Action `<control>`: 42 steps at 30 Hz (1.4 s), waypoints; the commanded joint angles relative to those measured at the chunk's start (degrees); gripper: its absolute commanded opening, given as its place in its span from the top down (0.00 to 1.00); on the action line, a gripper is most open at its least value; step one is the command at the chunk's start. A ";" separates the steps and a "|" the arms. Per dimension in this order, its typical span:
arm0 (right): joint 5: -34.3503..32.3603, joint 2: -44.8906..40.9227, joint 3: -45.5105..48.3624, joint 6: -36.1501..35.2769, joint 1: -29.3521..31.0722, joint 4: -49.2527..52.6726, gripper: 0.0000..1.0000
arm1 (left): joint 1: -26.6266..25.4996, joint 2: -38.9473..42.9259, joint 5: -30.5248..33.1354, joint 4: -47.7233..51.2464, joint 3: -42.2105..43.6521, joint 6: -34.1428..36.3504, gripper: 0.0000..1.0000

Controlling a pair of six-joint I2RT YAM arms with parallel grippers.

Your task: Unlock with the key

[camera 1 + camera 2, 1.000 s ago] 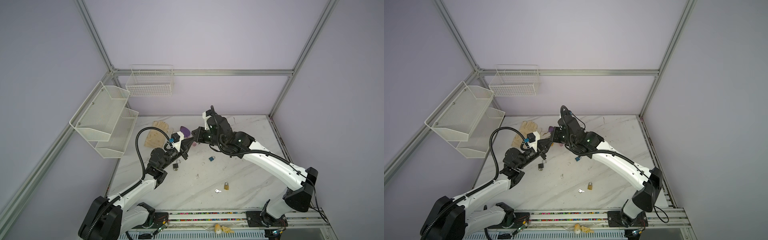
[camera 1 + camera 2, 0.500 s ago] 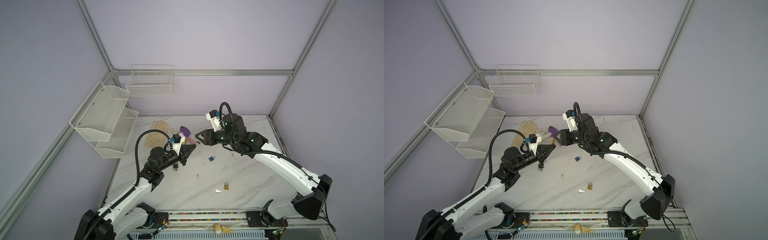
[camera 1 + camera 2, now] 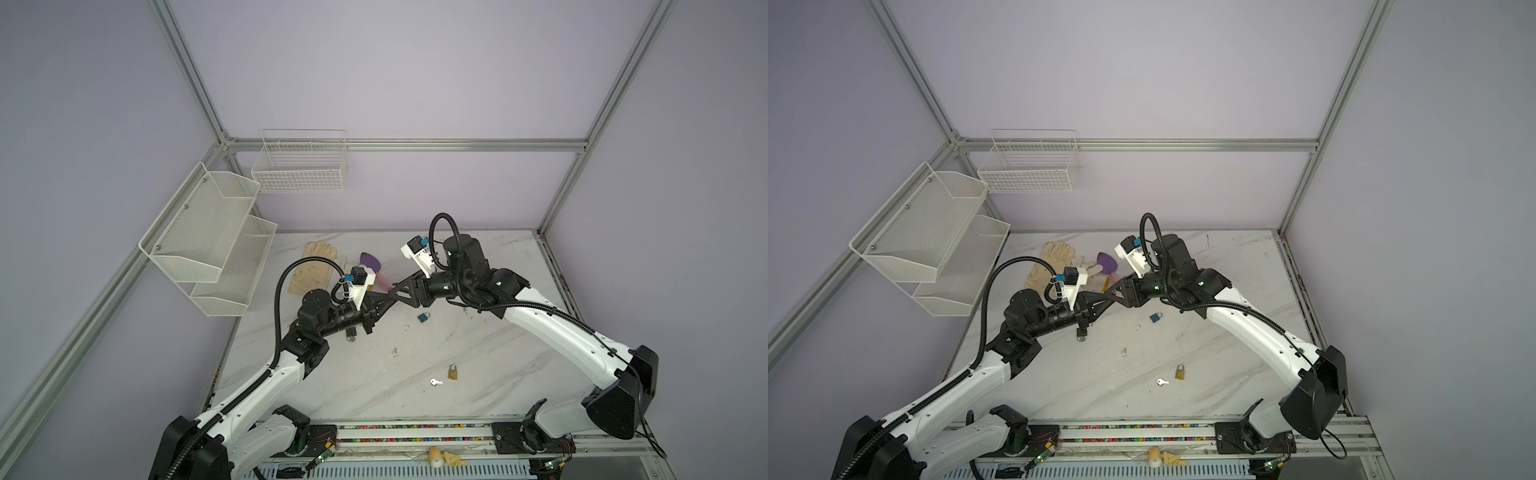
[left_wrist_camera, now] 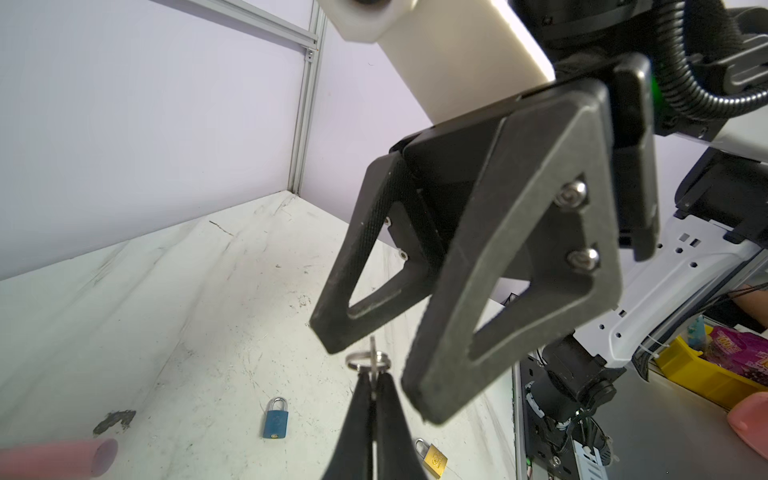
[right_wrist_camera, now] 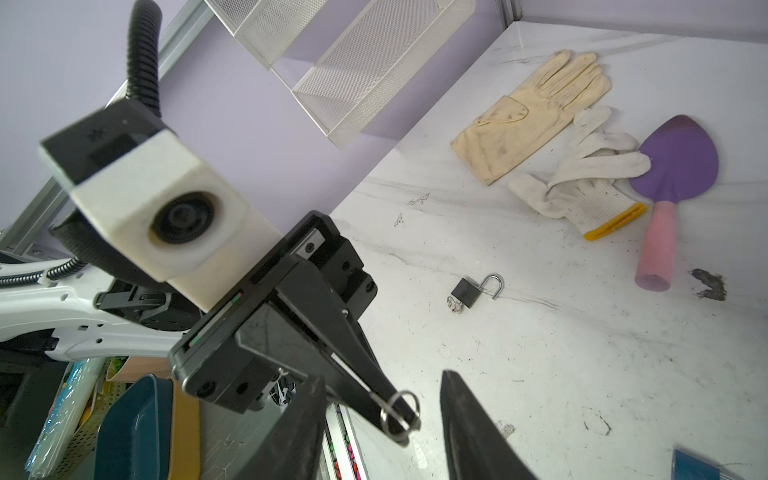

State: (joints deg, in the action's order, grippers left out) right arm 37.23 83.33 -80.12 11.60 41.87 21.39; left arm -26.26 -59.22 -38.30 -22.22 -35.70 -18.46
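My left gripper [image 4: 373,376] is shut on a small silver key [image 4: 372,351], seen edge-on, with its ring [image 4: 356,357] sticking out past the fingertips. My right gripper [image 5: 382,380] stands open, one finger on each side of that ring [image 5: 400,411] without touching it. In both top views the two grippers meet tip to tip above the table [image 3: 390,293] [image 3: 1109,296]. A black padlock [image 5: 469,291] with its shackle swung open lies under the left arm. A blue padlock [image 3: 424,318] and a brass padlock [image 3: 453,372] lie shut on the marble.
A loose silver key [image 3: 435,381] lies beside the brass padlock. Two gloves [image 5: 536,112] and a purple trowel with a pink handle [image 5: 673,158] lie at the back. White mesh shelves [image 3: 208,245] and a wire basket [image 3: 301,164] hang on the left and back walls.
The right gripper has gone from shut to open, pulled back to the right, and come in again around the left gripper's tip. The left gripper stays shut on the key.
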 commanded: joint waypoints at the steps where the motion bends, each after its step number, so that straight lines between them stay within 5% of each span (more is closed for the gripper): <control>1: 3.04 0.61 0.62 -1.83 -0.65 -2.23 0.56 | 0.33 -0.76 -2.91 -3.47 -6.17 -1.50 1.00; 24: 2.44 -0.44 3.22 -2.61 -2.93 -2.86 0.99 | 0.33 -3.18 -3.36 -4.50 -8.40 -2.81 1.00; 31: -0.75 -1.34 3.43 -1.06 -3.01 -4.52 1.00 | 0.33 -2.45 -3.04 -3.77 -8.88 -3.67 1.00; 32: -1.60 -1.73 3.67 -0.47 -3.01 -5.13 1.00 | 0.31 -2.09 -2.60 -3.36 -8.92 -3.92 0.98; 34: -3.87 -2.69 4.15 1.43 -3.15 -6.68 1.00 | 0.33 -0.74 -1.09 -0.12 -9.05 -4.04 0.71; 36: -5.84 -3.47 4.93 4.52 -3.41 -8.94 1.00 | 0.33 1.15 1.19 2.71 -8.36 -4.84 0.58; 42: -9.74 -6.74 11.63 18.84 -3.52 -23.97 1.00 | 0.25 5.12 8.05 -2.23 -3.69 -19.79 0.48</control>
State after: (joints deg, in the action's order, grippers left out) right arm 30.79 79.02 -70.81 21.93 38.54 7.33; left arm -26.22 -55.72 -34.83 -20.67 -38.89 -29.12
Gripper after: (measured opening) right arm 0.070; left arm 0.516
